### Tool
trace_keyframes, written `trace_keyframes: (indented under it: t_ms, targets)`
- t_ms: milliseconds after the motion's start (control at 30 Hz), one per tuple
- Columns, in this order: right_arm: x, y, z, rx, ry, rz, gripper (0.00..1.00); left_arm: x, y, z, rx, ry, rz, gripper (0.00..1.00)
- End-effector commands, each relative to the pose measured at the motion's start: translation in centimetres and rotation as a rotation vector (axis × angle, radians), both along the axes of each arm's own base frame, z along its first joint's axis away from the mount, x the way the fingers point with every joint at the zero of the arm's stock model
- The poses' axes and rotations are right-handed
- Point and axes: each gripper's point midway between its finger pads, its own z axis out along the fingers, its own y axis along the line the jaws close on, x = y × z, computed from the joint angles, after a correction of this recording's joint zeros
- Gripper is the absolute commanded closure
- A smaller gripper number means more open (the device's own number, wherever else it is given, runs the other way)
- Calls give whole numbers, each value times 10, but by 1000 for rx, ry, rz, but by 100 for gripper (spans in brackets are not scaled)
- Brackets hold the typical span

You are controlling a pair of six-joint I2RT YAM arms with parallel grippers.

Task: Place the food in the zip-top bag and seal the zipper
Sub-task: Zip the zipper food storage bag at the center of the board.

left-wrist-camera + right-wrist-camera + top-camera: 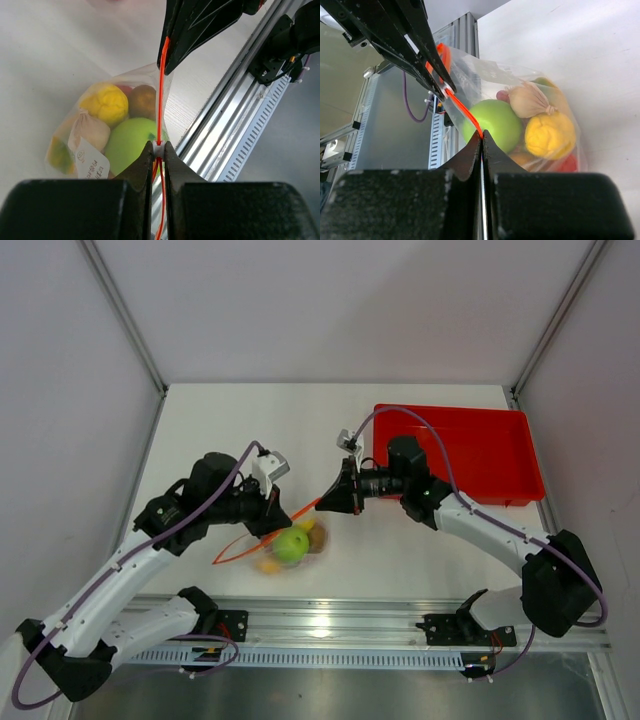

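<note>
Table: in the top view you see no loose fruit on it. The red tray at the far right shows no fruit on its visible floor either. Treat the loading step as done, as far as these views show.

The bag hangs between the two hands, near the front edge of the table. Its mouth edge is uppermost and its load sags below. Through the plastic you can make out the green apple, a yellow fruit, a brown kiwi and a pale tied pouch.

The left hand has its fingers pressed nearly together, pinching the zipper. The right hand is pressed fully together on the same strip, further along.

Between the two hands the zipper runs as one taut straight line, so judge that stretch as closed. Beyond the left hand, the top view shows the strip bowing into a loop, and the left wrist view shows it parting into two lines. Judge that end as not yet sealed. That stretch is what remains to be pressed shut.
</note>
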Motion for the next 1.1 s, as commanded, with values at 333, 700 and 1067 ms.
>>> trace_keyframes:
  t_ms: [333, 700, 1067]
  targets:
    - [-21, -16, 7, -53, -89, 29, 66, -32, 1, 6, -65, 35, -80, 99]
    - [-21, 10, 20, -153, -204, 144, 33, -35, -1, 0, -66, 56, -104, 99]
    - [-39, 42, -4, -209, -147, 327, 42, -36, 3, 3, -64, 32, -97, 100]
